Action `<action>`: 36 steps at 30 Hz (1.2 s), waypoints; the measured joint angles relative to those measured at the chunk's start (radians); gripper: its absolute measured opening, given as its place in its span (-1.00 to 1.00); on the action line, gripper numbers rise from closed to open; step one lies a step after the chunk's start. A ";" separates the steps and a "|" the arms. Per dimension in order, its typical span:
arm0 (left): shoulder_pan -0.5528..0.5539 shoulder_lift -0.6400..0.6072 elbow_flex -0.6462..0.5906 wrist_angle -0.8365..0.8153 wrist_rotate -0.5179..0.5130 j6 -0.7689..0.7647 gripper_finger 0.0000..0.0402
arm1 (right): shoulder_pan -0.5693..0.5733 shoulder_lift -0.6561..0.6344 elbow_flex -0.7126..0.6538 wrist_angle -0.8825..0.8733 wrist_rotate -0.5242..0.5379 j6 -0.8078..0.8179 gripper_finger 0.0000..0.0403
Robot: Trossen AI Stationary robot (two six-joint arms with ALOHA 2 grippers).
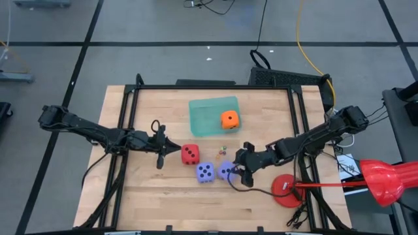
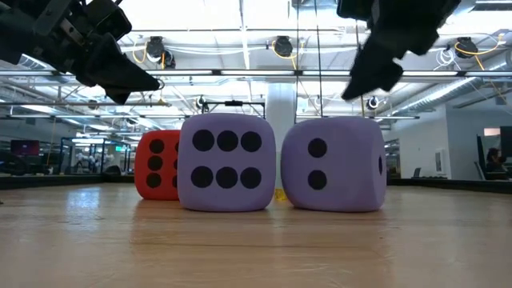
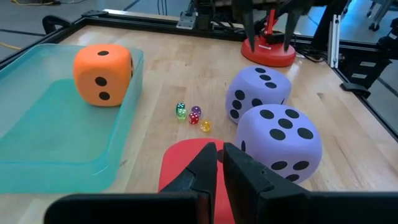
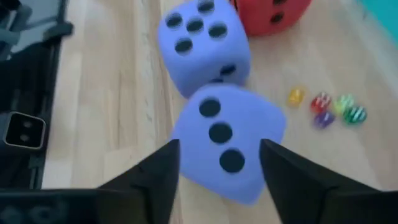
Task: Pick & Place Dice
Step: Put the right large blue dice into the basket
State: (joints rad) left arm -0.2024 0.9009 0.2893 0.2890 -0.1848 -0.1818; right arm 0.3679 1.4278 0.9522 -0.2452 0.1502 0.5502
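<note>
My right gripper [image 4: 217, 168] hangs spread over the near purple-blue soft foam die [image 4: 227, 146], fingers straddling it to close on opposite faces. It sits on the wooden bench [image 1: 163, 196], beside its purple-blue twin [image 1: 204, 172] and the red die [image 1: 190, 154]. The translucent teal tray [image 1: 206, 114] beyond them already holds the orange die [image 1: 229, 119] (presumably the drop spot). My left gripper [image 1: 171, 149], pressed together, waits beside the red die.

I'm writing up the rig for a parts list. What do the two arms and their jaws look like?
Both arms are dark, near-black, slim and jointed, with black cables running along them. The left gripper ends in two narrow, tapering black fingers that come to a point. The right gripper carries two matching black fingers. Faint lettering shows on the right gripper.
</note>
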 joint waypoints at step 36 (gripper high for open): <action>0.000 0.000 0.000 -0.032 0.002 0.024 -0.82 | -0.091 0.409 0.498 -0.575 -0.169 0.200 0.87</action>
State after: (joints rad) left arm -0.2024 0.9009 0.2893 0.2565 -0.1829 -0.1582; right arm 0.2765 1.8364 1.4506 -0.8197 -0.0186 0.7499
